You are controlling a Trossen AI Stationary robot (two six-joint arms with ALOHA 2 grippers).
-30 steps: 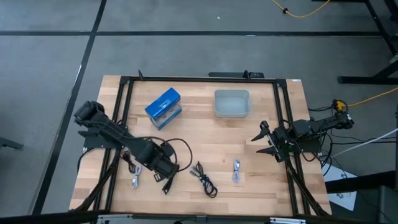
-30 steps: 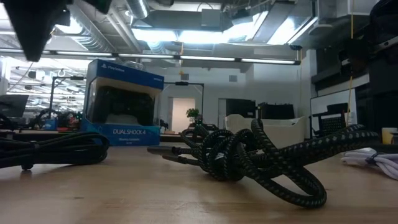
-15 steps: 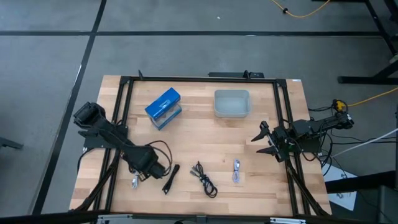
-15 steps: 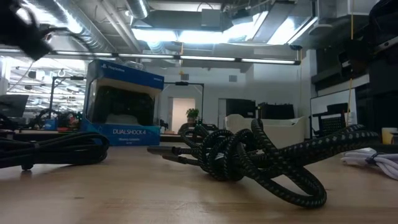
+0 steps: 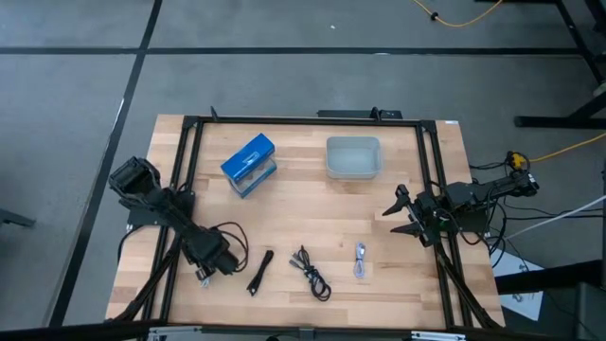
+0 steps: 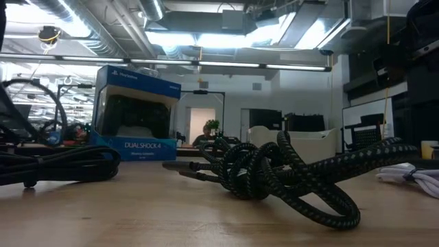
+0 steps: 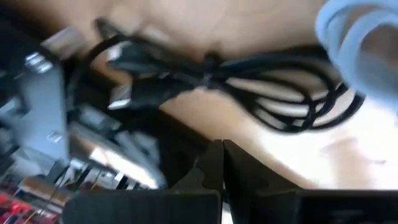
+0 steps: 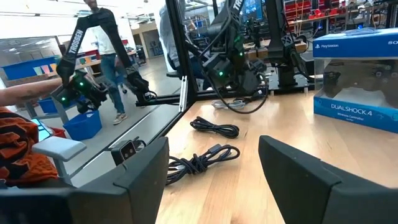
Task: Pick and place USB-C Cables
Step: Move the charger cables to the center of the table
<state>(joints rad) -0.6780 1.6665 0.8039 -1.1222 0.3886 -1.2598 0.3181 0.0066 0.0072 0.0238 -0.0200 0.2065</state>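
Several USB-C cables lie on the wooden table near its near edge: a black bundle [image 5: 258,273], a black braided coil [image 5: 311,273] [image 6: 274,178], a silver-white one [image 5: 360,260] and a white one [image 5: 204,278]. My left gripper [image 5: 213,260] is low over the table by the left rail, beside the white cable; in its wrist view its fingers [image 7: 222,163] are shut and hold nothing, with a black cable [image 7: 249,93] and a white loop [image 7: 351,37] ahead. My right gripper [image 5: 402,216] [image 8: 217,186] waits open and empty at the table's right edge.
A blue DualShock box [image 5: 249,164] [image 6: 137,113] stands at the far left and a clear bin [image 5: 353,156] at the far middle. A black frame rail [image 5: 180,199] runs along each side. People show in the room beyond the table [image 8: 109,56].
My left gripper has drawn back toward the table's left edge, away from the black bundle, which now lies uncovered on the table. In the low view the arm has gone out of the upper left corner.
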